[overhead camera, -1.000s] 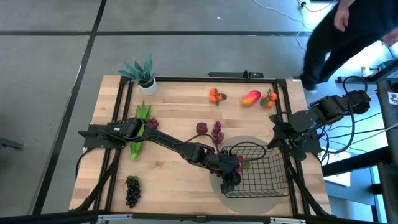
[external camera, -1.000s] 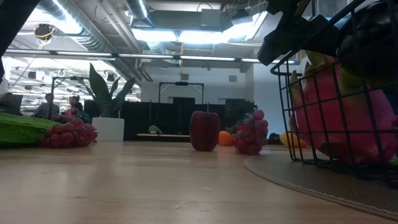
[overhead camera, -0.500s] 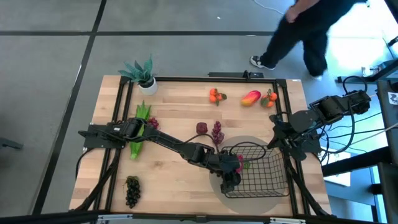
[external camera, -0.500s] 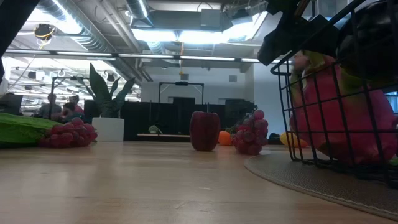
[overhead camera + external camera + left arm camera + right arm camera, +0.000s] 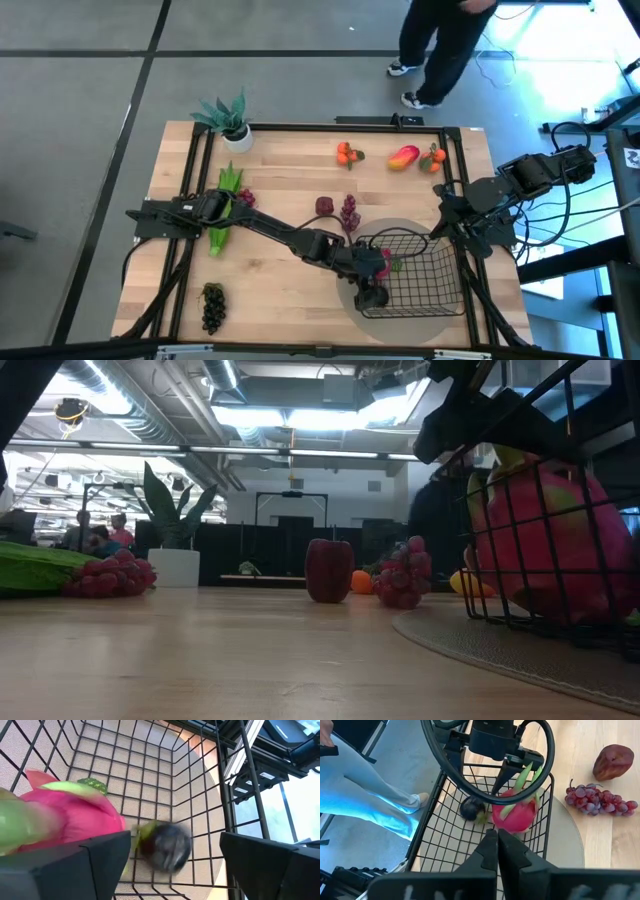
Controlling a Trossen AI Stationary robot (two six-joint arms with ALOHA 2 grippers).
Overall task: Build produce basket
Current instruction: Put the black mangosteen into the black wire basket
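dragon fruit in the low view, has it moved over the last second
Yes. The dragon fruit now sits slightly further left against the basket wires, apparently settled on the floor.

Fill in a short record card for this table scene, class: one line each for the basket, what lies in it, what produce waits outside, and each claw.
basket: black wire basket on the round grey mat
in basket: pink dragon fruit and a small dark round fruit
still outside: tangerines, mango, purple grapes, dark grapes, leafy stalk
left claw: open, over the basket's left side
right claw: shut, at the basket's right edge
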